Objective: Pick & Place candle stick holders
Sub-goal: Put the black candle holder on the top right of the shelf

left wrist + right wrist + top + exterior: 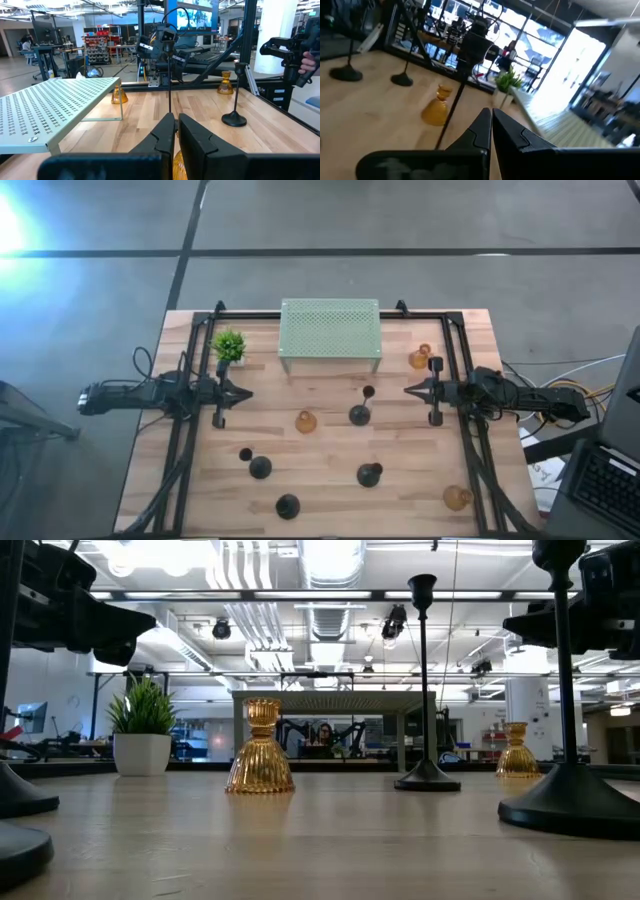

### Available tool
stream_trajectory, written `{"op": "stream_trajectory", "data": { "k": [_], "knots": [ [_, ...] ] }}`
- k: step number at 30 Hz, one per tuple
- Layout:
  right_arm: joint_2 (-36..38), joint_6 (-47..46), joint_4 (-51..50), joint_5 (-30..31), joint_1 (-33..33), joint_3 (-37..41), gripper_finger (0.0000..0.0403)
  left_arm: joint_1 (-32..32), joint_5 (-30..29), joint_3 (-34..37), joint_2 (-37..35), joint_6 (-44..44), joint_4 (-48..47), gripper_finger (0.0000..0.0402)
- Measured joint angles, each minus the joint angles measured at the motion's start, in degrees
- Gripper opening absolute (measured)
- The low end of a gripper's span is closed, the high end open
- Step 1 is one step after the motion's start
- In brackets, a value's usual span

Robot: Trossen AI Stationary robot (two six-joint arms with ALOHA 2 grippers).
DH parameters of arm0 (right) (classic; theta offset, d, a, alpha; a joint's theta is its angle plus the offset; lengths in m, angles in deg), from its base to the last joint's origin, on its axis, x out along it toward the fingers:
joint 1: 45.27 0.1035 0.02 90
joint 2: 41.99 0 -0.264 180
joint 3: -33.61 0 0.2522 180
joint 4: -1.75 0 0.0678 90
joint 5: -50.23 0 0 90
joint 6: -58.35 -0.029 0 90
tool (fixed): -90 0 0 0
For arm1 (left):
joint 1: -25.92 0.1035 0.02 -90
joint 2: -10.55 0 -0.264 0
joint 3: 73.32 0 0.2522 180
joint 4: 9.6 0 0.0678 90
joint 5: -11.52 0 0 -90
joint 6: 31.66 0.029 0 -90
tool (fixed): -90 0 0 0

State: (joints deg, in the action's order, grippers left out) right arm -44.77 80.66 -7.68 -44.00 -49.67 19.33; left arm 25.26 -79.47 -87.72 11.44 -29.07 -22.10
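Left arm parked, right arm moving slowly, both at mid-height, facing each other across the desk (440, 480), prob. a neutral start pose w/ nothing picked yet. Left end effector (244, 392) sits near the left edge, fingers pressed together, empty; right end effector (408, 390) near the right edge, likewise closed, empty. Candle stick holders scattered: black ones (360, 415) mid-desk and toward the front edge, amber ones (306, 421) at centre, front-right corner and right-rear by the perforated stand (330, 328). Potted plant (229, 346) rear-left, kept clear of the work area.
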Motion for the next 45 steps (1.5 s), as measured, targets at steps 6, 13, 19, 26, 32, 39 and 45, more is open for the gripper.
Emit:
{"op": "stream_trajectory", "data": {
  "k": [6,13,19,26,32,39,45],
  "knots": [
    [0.0,-4.8,1.9,-0.1,0.0,0.0,0.0009,0.0,0.0,0.0,0.0,0.1,0.0,0.0028],
    [0.0,-14.9,13.8,2.3,0.0,0.0,0.0008,0.0,-0.1,0.0,0.0,0.1,0.1,0.0028],
    [0.0,-22.1,18.7,0.6,0.0,-0.2,0.0008,0.0,-0.2,0.0,0.0,-2.7,0.3,0.0028],
    [-4.6,-22.2,15.4,-2.2,0.0,-0.2,0.0008,0.0,-0.2,0.0,0.0,-8.1,7.3,0.0028],
    [-14.1,-23.5,15.5,-3.7,0.2,-0.2,0.0009,0.0,-0.2,0.0,0.0,-9.2,8.4,0.0028],
    [-26.0,-23.2,23.3,-3.3,0.3,-0.2,0.0027,0.0,-0.6,0.0,0.0,-10.3,9.5,0.0028],
    [-36.0,-22.2,27.0,-2.1,0.4,-2.4,0.0081,0.0,-0.6,0.0,0.0,-10.4,10.8,0.0028]
  ]
}}
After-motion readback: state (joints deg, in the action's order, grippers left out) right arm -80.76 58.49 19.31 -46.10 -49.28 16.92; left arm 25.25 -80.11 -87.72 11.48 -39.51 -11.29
